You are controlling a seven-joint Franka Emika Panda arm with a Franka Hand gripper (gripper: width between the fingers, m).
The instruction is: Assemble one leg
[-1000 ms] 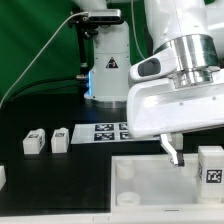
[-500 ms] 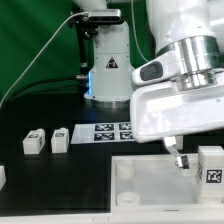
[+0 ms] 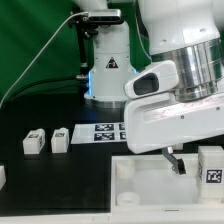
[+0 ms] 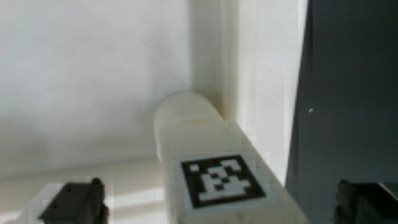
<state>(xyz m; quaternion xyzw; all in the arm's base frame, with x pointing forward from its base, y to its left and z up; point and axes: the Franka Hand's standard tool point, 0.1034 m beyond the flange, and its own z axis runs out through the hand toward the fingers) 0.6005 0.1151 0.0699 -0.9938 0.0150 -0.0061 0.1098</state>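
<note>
A leg [image 3: 212, 165], a small white block with a black-and-white tag, lies at the right edge of the large white panel [image 3: 150, 190]. In the wrist view the same leg [image 4: 217, 150] lies between my two dark fingertips [image 4: 71, 203], tag face up. My gripper [image 4: 217, 205] is open, with the jaws wide apart on either side of the leg and not touching it. In the exterior view one finger [image 3: 175, 160] hangs just left of the leg. Two more legs [image 3: 33, 142] [image 3: 61, 139] lie on the black table at the exterior view's left.
The marker board [image 3: 112, 131] lies behind the panel, in front of the robot base [image 3: 105, 70]. Another white piece [image 3: 2, 176] shows at the exterior view's left edge. The panel has round sockets [image 3: 124, 168] at its corners.
My hand has come lower; the finger now hangs closer to the panel beside the leg. The jaws stay open.
</note>
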